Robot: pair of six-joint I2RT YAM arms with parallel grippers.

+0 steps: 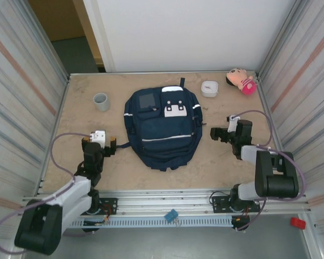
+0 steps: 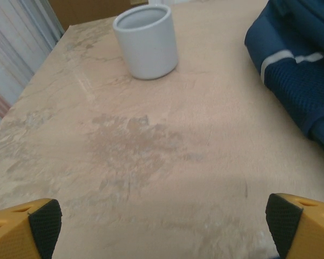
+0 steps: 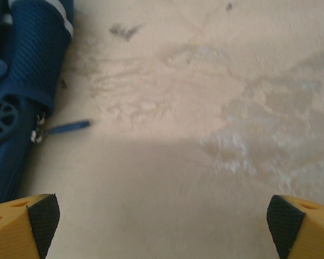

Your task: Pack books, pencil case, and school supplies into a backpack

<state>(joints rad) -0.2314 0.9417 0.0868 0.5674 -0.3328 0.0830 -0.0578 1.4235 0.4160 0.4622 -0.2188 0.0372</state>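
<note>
The navy backpack (image 1: 162, 127) lies flat in the middle of the table, white patches near its top. Its edge shows at the right of the left wrist view (image 2: 299, 70) and at the left of the right wrist view (image 3: 21, 81), where a blue zip pull (image 3: 67, 127) lies on the table. My left gripper (image 1: 99, 142) moves open left of the bag, bare table between its fingertips (image 2: 43, 221). My right gripper (image 1: 229, 135) is open to the right of the bag, its pads (image 3: 285, 221) wide apart over bare table. The book, pencil case and school supplies are out of view.
A grey cup (image 1: 101, 101) stands at the back left, ahead of the left gripper (image 2: 147, 40). A white rounded box (image 1: 209, 88) and a pink plush toy (image 1: 241, 81) sit at the back right. Corrugated walls enclose the table on both sides.
</note>
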